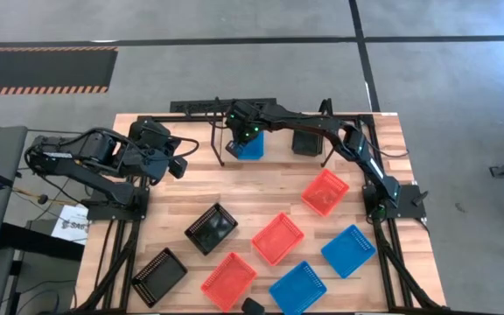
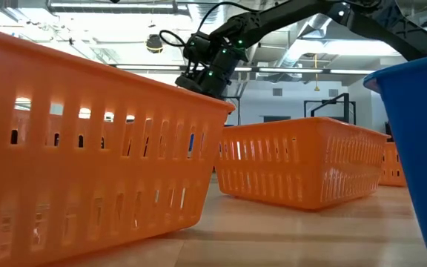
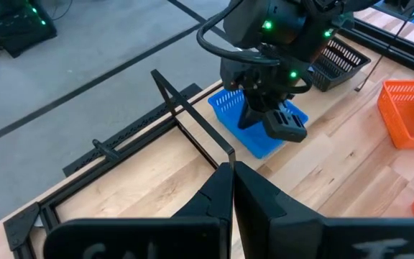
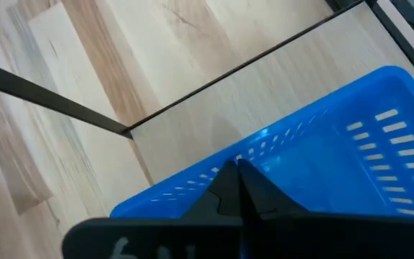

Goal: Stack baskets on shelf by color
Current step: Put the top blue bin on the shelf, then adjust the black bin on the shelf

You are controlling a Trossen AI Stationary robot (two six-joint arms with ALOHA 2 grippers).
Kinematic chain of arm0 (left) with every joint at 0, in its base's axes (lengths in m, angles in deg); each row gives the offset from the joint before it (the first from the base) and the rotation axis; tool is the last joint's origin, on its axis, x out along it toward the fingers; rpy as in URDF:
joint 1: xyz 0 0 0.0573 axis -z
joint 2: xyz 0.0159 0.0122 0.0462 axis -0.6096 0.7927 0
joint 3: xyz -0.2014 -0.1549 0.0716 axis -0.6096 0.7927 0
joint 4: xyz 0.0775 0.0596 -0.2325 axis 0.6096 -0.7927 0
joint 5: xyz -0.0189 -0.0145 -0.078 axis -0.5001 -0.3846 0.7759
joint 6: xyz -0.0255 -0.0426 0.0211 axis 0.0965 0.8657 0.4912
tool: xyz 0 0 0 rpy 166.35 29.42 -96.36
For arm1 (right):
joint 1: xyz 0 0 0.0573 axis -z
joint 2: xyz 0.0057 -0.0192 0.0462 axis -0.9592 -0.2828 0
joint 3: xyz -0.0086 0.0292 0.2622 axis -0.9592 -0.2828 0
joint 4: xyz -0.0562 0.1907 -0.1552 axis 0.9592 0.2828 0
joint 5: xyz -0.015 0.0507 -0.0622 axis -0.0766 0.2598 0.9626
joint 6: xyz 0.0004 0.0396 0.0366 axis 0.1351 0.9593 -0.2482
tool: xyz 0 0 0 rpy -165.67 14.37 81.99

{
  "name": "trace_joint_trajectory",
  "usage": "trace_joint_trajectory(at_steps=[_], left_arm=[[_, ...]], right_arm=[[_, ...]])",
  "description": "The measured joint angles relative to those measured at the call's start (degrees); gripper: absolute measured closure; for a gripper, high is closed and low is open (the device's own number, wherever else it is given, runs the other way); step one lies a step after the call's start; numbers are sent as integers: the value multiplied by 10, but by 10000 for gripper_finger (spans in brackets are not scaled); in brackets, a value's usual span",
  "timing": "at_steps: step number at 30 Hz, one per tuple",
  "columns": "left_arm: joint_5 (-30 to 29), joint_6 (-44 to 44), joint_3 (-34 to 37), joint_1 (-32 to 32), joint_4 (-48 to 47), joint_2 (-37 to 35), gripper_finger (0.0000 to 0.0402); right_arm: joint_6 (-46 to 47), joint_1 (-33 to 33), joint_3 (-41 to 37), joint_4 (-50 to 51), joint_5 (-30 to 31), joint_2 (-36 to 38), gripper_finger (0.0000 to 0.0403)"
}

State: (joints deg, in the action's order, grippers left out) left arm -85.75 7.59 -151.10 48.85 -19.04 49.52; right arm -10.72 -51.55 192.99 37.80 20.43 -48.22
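- One big plank tabletop (image 1: 234,188): 7 of 9 baskets are loose on it, so by my read the task is at an early stage.
- Narrow light wooden shelf w/ thin black rod frame (image 1: 276,147), along the far edge: holds 2 baskets, well apart, no stacks yet. Bare board left of the blue one and between the two. Upright rods and end loops are snag points for any approach.
- Blue slotted plastic basket (image 1: 250,147): on the shelf, left of centre, directly under the right gripper.
- Black slotted basket (image 1: 305,142): on the shelf, to the right of the blue.
- Left to do: 3 red-orange (image 1: 325,192) (image 1: 277,238) (image 1: 228,280), 2 blue (image 1: 348,250) (image 1: 297,287), 2 black (image 1: 211,228) (image 1: 158,276). All are mid to near; several sit just beside each other, tight for a pick. The near ones lie close to the table's edge.
- Right gripper (image 1: 245,131): fingers together, tips at the blue basket's rim; can't tell if a wall is pinched.
- Left gripper (image 1: 169,162): fingers closed, empty, waits far left beside the shelf's end.
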Motion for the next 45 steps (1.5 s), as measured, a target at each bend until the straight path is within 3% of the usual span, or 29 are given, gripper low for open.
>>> trace_joint_trajectory(at_steps=[11,19,24,38,45], left_arm=[[1,0,0,0,0,0,401],[1,-6,0,0,0,0,401],[1,-6,0,0,0,0,401],[6,-6,0,0,0,0,401],[6,-10,0,0,-1,0,401]], right_arm=[[-20,3,-1,59,7,7,403],[-41,4,0,175,119,89,403],[-8,21,1,267,183,130,403],[0,58,0,380,178,174,403],[3,101,-16,393,182,272,403]])
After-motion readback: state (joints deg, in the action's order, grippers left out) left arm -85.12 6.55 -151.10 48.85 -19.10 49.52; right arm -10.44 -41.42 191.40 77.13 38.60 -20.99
